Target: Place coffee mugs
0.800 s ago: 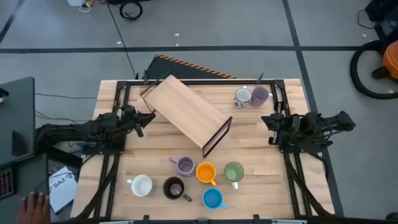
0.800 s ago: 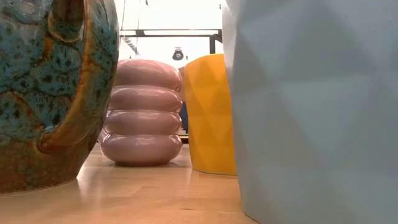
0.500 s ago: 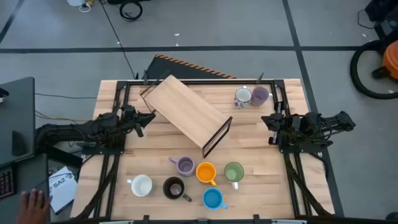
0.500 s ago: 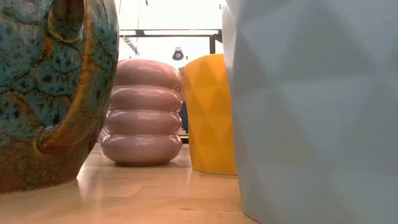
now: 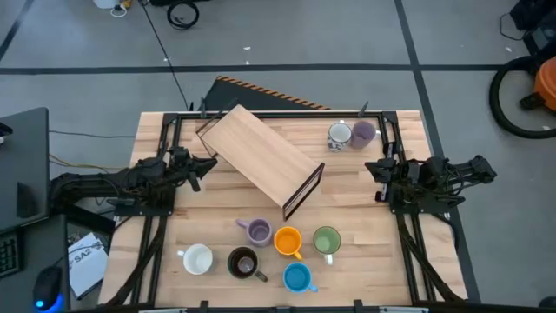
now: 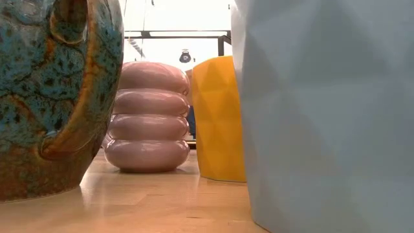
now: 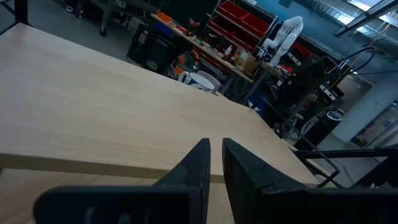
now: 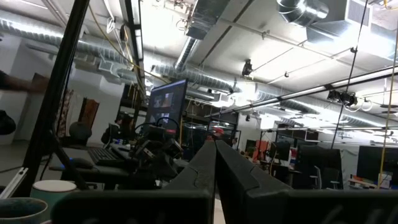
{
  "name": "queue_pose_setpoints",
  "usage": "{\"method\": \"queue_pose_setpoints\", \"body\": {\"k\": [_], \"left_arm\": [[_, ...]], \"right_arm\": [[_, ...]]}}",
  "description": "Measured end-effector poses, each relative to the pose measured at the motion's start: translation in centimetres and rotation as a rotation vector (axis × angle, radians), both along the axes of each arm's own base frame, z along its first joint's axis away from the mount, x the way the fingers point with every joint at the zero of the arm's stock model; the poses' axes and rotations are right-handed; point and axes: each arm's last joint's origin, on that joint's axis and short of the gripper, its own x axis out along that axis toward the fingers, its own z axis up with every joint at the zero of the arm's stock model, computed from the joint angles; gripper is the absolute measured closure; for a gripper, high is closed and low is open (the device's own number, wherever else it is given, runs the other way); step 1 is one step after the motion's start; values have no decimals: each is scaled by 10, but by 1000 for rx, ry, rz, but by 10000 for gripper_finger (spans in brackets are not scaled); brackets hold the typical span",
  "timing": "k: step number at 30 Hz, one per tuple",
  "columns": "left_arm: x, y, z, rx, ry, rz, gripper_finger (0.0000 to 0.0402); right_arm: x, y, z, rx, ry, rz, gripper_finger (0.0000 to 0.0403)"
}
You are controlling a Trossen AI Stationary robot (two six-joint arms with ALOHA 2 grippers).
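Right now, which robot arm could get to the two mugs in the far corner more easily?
Probably the right arm. Its tool rests just below the white mug and purple mug at the table's far right. The left tool sits across the table, with the tilted wooden rack between it and them.

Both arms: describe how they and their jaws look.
The left arm and right arm are dark, jointed and bulky, on black frames. The left gripper and right gripper each have two dark, flat, tapering jaws. No markings show.
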Motion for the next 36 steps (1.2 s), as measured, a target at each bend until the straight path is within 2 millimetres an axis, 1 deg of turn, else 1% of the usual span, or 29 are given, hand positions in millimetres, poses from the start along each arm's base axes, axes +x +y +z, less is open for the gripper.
{"method": "queue_pose_setpoints", "body": {"k": [22,23,26,28,36], "left_arm": [[0,0,1,-5,-10,12,354],[0,1,2,-32,-39,24,354],[0,1,9,-186,-183,31,354],[0,1,12,-243,-240,28,354],[-2,2,20,-306,-362,44,354]], "right_arm": [[0,0,0,0,0,0,386],[0,0,0,0,0,0,386],[0,0,0,0,-1,0,386],[0,0,0,0,0,0,386],[0,0,0,0,0,1,386]]}}
